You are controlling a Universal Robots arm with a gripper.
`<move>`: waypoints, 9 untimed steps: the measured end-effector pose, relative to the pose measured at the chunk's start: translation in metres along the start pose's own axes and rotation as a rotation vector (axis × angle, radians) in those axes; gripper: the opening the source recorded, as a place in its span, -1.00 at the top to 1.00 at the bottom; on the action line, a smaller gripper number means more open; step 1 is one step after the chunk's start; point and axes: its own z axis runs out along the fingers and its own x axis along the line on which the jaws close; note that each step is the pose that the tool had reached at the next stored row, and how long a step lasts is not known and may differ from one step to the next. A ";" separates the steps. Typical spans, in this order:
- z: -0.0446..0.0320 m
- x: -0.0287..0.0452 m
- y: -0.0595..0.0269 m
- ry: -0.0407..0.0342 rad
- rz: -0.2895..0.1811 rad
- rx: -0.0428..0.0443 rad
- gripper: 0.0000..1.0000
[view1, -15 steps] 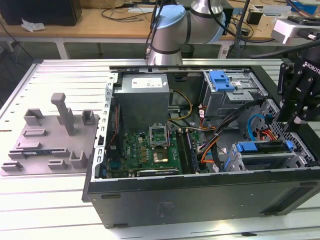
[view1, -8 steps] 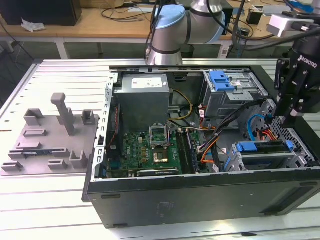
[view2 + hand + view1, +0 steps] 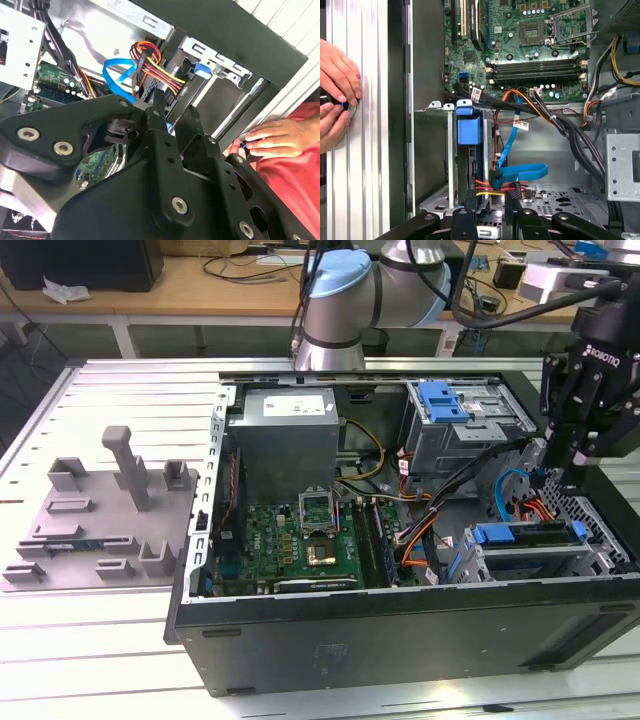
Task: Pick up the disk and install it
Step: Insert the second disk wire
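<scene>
Disk (image 3: 520,536): seated in lower-right drive bay, seemingly installed. Hand (image 3: 572,478): poised just above, fingers apart, gripping nothing.

The gripper (image 3: 578,455) is matte black with silver screw heads. Just below it, the disk (image 3: 528,536) shows a bright blue carrier over a dark body. Beside the gripper (image 3: 489,200), a sky-blue flat cable (image 3: 520,172) curls next to red, yellow and orange wires (image 3: 495,187). Farther off, the motherboard (image 3: 300,540) is green. The worktop (image 3: 100,650) is pale grey, ribbed in stripes.
</scene>
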 end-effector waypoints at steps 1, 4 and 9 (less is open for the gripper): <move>0.0001 -0.0008 0.0020 0.0010 0.000 0.0001 0.27; 0.0000 -0.0044 0.0053 0.0059 0.000 0.0002 0.27; 0.0027 -0.0086 0.0081 0.0164 0.001 0.0004 0.27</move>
